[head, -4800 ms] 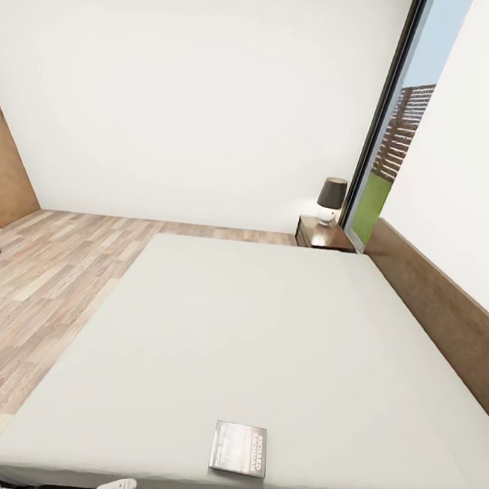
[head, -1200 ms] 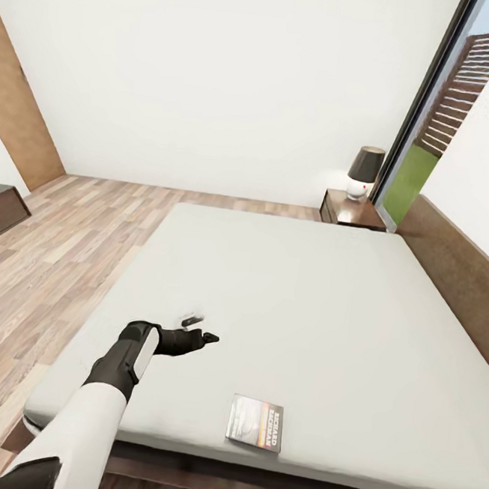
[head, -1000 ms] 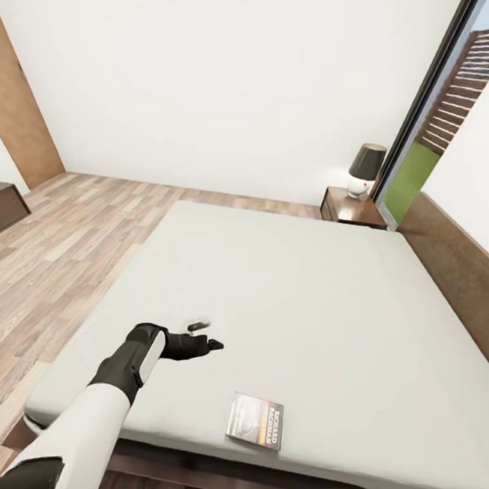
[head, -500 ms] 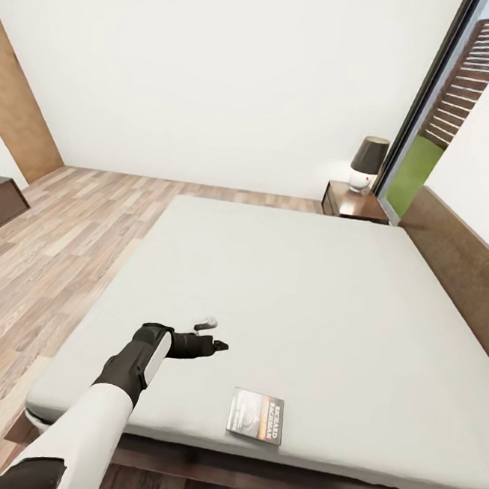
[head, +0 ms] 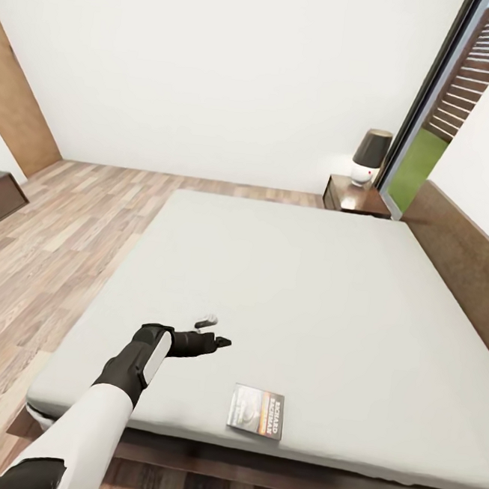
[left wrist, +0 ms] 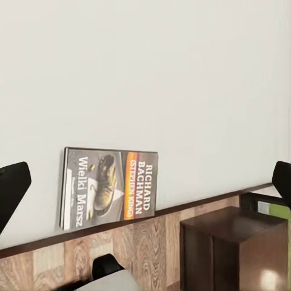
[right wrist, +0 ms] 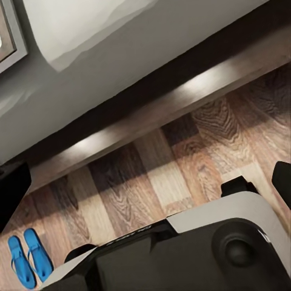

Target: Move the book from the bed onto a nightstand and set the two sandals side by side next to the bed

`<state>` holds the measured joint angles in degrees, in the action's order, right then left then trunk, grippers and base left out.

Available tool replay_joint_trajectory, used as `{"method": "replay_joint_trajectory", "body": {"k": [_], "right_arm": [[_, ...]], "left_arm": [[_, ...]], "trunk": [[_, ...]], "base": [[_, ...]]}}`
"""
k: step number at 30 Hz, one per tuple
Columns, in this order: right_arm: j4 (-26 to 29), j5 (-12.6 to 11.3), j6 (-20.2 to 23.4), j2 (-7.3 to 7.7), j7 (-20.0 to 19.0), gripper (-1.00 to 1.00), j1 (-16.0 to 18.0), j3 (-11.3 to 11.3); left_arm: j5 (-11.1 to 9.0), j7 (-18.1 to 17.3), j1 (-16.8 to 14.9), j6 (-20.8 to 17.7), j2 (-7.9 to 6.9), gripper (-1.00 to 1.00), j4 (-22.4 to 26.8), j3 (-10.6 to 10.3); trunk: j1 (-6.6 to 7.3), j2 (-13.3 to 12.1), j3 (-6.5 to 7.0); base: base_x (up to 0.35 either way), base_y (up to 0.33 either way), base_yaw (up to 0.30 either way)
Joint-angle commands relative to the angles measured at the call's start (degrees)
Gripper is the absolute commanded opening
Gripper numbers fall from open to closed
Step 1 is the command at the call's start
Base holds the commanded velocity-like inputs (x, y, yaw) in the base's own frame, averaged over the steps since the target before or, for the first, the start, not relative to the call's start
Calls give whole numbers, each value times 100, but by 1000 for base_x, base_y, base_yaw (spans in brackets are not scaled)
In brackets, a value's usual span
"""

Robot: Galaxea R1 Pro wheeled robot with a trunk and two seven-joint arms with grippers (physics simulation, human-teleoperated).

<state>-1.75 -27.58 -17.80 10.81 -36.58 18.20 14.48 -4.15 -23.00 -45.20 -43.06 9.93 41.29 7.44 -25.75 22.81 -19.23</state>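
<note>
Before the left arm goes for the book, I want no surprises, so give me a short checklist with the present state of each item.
1. Left gripper open, nothing between its fingers: ok.
2. Book flat on the bed near its edge, nothing on it: ok.
3. Gripper over the book: not ok, it is above the mattress beside the book.
4. Nightstand top free for the book: cannot tell, a lamp stands there.
5. Sandals together on the floor: ok.
</note>
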Motion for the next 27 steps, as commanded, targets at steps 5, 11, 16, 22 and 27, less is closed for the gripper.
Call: {"method": "replay_joint_trajectory", "body": {"k": [5,11,16,22,27], "right_arm": [[-19,16,-29,1,-28,100,8,46],[-19,16,-30,-1,-31,100,8,46],[-19,16,-31,0,-33,100,8,46],[-19,16,-29,0,-33,100,8,46],[-19,16,-13,3,-38,100,8,46]], "left_arm": [[-49,8,0,118,7,100,0,23],[-51,6,7,169,7,100,1,22],[-52,6,8,174,7,100,2,21],[-53,6,10,175,7,100,7,23],[-58,6,11,175,7,100,6,21]], "trunk": [[-3,11,-56],[-3,11,-110],[-3,11,-156],[-3,11,-211],[-3,11,-256]], "base": [[123,-125,0],[34,-35,0],[5,-5,0],[1,-1,0],[0,0,0]]}}
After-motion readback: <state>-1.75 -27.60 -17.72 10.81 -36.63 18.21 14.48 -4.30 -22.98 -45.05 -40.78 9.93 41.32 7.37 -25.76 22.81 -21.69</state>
